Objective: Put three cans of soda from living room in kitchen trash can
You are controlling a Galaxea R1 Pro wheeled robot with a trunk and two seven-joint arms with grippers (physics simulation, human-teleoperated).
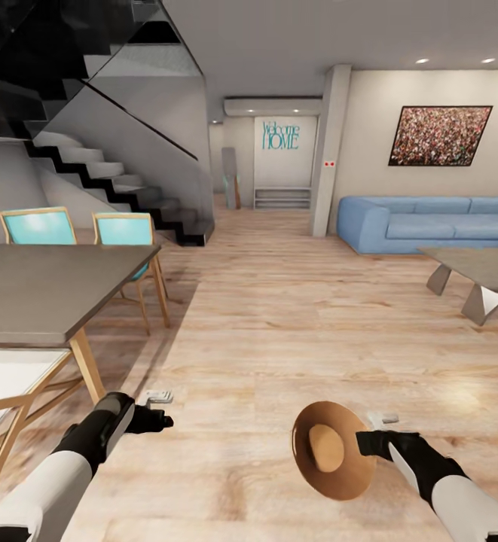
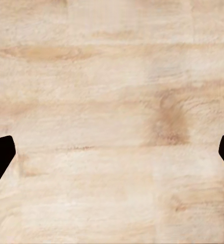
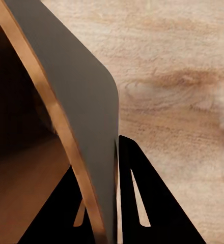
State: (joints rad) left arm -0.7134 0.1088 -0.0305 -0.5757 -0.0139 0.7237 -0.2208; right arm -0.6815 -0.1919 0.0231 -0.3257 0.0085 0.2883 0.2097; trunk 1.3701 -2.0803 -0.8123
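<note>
gripping the rim of the round tapered bin [image 1: 334, 450], grey outside and copper-brown inside, our right gripper [image 1: 371, 443] holds it tipped sideways above the light wood floor [image 1: 279, 324]; our left gripper [image 1: 156, 420] hangs with fingers spread, holding nothing.

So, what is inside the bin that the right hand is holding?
The trash can, gripped by its rim in the right hand, faces the head camera with its mouth open. Only its copper-brown wall and flat bottom show; no soda can is inside. Nothing covers the interior.
</note>
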